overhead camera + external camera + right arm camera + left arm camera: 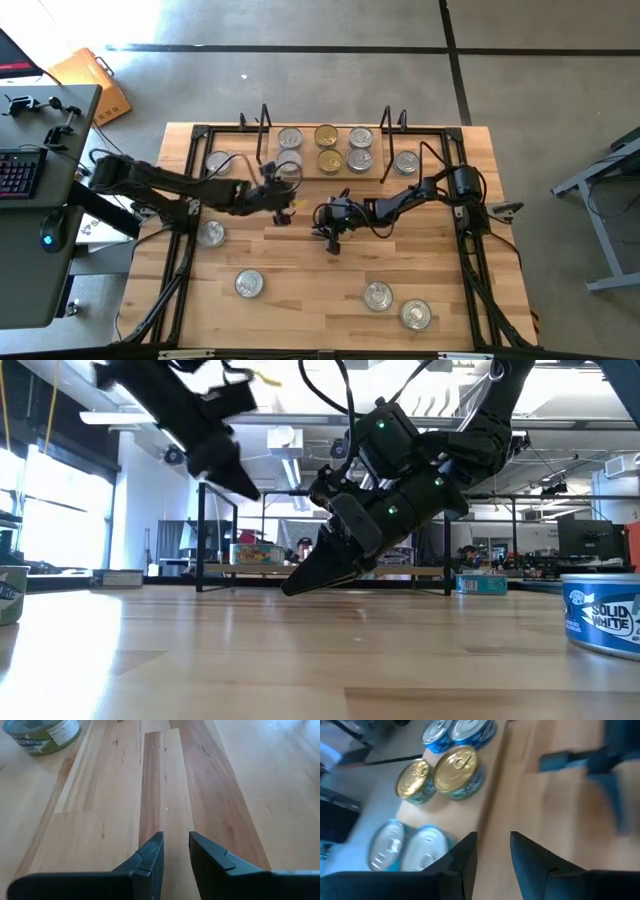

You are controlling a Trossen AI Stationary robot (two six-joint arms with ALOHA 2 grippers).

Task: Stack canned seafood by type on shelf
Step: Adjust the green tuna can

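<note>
Left gripper (281, 197) hovers just off the shelf's (310, 177) front edge, fingers slightly parted, empty; right gripper (333, 240) mid-table (300, 270), fingers narrowly apart, nothing held.

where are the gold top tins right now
In the high view, the two gold-topped tins sit on the shelf near the table's far edge, one behind the other, with silver-topped tins on either side.
</note>
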